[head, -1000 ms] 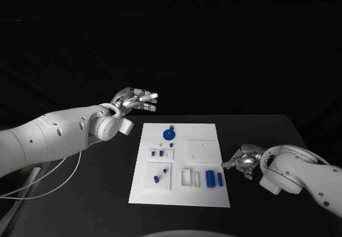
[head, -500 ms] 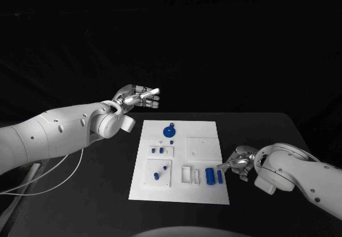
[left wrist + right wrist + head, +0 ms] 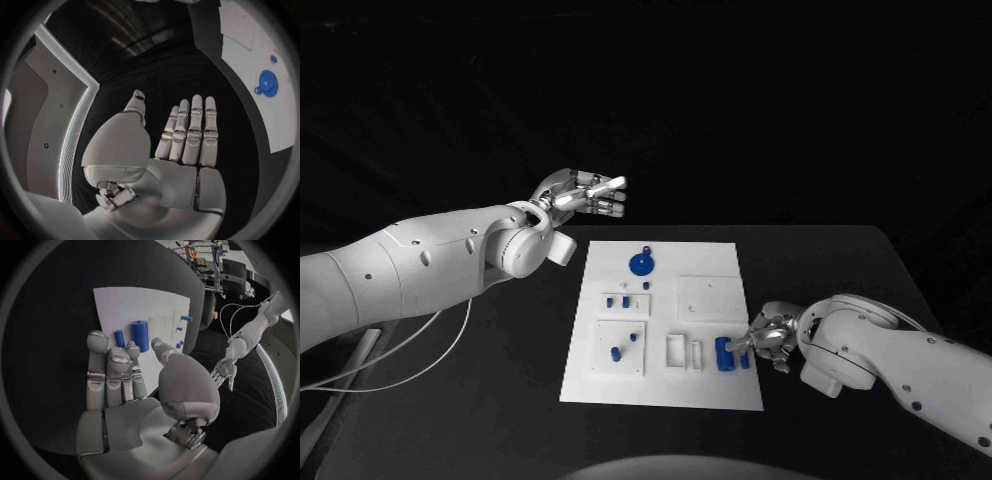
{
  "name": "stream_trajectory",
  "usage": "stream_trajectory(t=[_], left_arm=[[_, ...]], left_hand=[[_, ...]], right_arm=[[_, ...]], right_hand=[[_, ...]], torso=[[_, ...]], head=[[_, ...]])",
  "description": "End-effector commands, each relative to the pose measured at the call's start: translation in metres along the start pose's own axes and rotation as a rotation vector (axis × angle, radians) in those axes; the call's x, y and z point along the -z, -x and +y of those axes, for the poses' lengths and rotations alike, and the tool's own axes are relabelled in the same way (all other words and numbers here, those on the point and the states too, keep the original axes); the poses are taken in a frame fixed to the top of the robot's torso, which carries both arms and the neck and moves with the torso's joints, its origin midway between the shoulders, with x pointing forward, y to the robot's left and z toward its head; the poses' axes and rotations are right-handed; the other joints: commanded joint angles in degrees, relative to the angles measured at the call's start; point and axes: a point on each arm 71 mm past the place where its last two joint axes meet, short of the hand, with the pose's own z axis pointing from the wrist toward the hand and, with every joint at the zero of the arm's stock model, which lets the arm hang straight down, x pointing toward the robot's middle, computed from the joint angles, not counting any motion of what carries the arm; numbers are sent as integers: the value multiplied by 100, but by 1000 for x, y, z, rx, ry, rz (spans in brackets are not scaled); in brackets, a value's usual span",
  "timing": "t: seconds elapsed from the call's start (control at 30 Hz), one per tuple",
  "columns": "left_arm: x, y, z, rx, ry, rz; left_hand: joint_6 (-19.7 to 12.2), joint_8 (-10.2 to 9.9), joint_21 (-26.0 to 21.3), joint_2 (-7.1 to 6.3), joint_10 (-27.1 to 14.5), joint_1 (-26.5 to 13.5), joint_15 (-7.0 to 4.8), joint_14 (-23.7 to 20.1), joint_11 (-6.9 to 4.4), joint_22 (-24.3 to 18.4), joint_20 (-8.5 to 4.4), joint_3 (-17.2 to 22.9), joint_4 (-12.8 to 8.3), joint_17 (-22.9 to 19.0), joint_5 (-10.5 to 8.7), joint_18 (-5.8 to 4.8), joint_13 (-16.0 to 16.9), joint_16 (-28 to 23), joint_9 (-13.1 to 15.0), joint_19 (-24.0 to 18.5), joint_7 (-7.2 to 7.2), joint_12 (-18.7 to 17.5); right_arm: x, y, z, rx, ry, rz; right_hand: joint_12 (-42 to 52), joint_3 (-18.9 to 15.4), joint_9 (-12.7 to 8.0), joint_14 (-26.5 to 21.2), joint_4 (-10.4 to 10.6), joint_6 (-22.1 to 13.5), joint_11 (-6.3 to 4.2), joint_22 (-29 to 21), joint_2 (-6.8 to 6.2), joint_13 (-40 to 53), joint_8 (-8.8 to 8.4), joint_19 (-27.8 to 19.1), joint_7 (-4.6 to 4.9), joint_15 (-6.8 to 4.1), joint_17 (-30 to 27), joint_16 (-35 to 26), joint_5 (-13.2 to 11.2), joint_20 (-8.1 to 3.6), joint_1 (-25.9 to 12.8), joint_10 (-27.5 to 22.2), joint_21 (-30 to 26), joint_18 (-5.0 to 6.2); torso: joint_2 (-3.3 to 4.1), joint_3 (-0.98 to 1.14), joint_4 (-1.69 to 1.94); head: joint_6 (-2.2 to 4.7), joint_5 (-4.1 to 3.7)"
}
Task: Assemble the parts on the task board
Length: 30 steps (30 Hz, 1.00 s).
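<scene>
Two blue cyls (image 3: 733, 355) are sitting lower right on task board (image 3: 711, 262). I'm reaching R hand (image 3: 767, 335) toward them, fingers apart, holding nothing; L hand (image 3: 584, 194) hovering spread, empty, upper left. Next: pinching one.

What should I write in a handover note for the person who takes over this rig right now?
Left hand: open, raised beyond the board's far left corner, holding nothing.
Right hand: open, fingertips at the two blue cylinders near the board's right edge; no grip visible.
White board: mid-table. Blue disc at the far end, small blue pieces on the left.
Done: unclear. Left: pick up a cylinder, assemble.
</scene>
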Motion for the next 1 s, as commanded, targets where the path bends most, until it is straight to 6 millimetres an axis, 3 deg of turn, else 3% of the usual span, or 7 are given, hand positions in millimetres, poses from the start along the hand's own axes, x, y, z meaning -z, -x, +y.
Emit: stream_trajectory(t=[0.03,0.13,0.77,0.93,1.0], left_arm=[[-1,-4,-1,12,-12,23],[-1,-4,-1,12,-12,25],[-2,-7,0,18,-1,55],[-2,-9,0,18,3,65],[-2,-9,0,17,4,69]], left_hand=[[12,-4,-35,-26,-5,48,13,-18,23,-7,3,6,39,-4,-9,-38,3,-11,2,-55,31,-9],[18,-3,-37,-30,-4,52,14,-23,23,-8,2,9,53,-5,-9,-41,3,-12,3,-57,34,-8],[-58,-7,-47,-115,-77,121,28,-63,45,-18,15,17,238,-1,-7,-38,3,-12,0,-77,27,-9],[-69,-5,-47,-129,-93,122,31,-68,49,-18,17,12,266,-1,-7,-38,3,-12,1,-78,39,-9],[-69,-5,-47,-129,-93,122,31,-68,49,-18,17,12,266,-1,-7,-38,3,-12,1,-78,39,-9]], right_arm=[[-3,-4,-1,41,-30,12],[-6,-7,1,47,-31,14],[-23,-20,17,80,-10,-8],[-27,-24,20,88,-8,-14],[-29,-26,21,92,-7,-18]], right_hand=[[-31,-12,-95,14,-32,-60,28,41,-44,-16,3,220,17,28,10,-39,-8,25,2,-8,-31,-32],[-45,-35,-223,13,-37,-63,32,53,-55,-26,1,220,23,31,22,-55,-16,29,4,-14,-46,-28],[28,-265,-276,24,36,-38,29,103,-93,17,1,232,17,28,84,-23,82,26,20,-1,22,-25],[23,-325,-277,24,128,-48,31,117,-117,11,1,234,15,30,85,-34,-72,28,7,-6,37,-24],[23,-395,-275,25,271,-54,25,122,-156,9,1,239,17,29,89,-39,-112,26,16,-5,35,-24]], torso=[[4,4,5],[3,0,0],[5,-1,4],[6,-10,2],[8,-9,3]], head=[[-12,12],[-23,12],[-9,38],[-16,47],[-17,43]])
